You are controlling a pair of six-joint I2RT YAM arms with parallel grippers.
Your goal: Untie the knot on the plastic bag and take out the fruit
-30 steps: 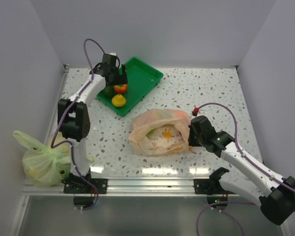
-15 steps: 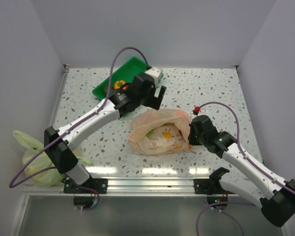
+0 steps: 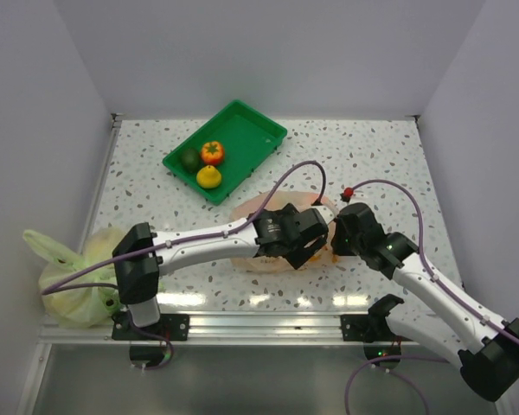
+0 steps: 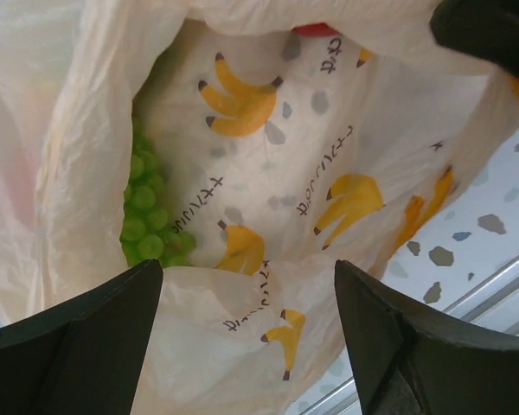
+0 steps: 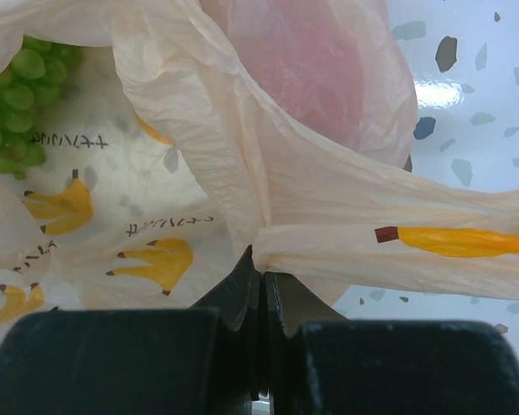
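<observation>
Left wrist view: the left claw (image 4: 246,281) stands wide open, its two dark fingers (image 4: 78,337) spread over the near lip of the thin pale orange plastic bag with yellow banana prints (image 4: 268,173), and nothing is pinched between them. Just past that lip, against the left wall inside, lies the green grape bunch (image 4: 147,216). A sliver of a red fruit (image 4: 316,28) shows at the far edge. No tied knot can be made out. The mouth gapes, so I judge the untying done and the emptying under way.

The right claw (image 5: 261,290) is clamped on a gathered fold of the bag's film, pulling that side taut, and a peach-pink fruit (image 5: 303,60) shows through the film just above. The bag lies on the speckled desk (image 3: 372,156). The green plastic tray (image 3: 259,121), well apart at the far left, holds three fruits.

If the left claw closes here, it may catch loose film along with the grapes, or only film, and the bag would lift with it. A hard pull against the right claw's pinch could tear the thin plastic. If that pinch slips, the mouth may collapse over the fruit.
</observation>
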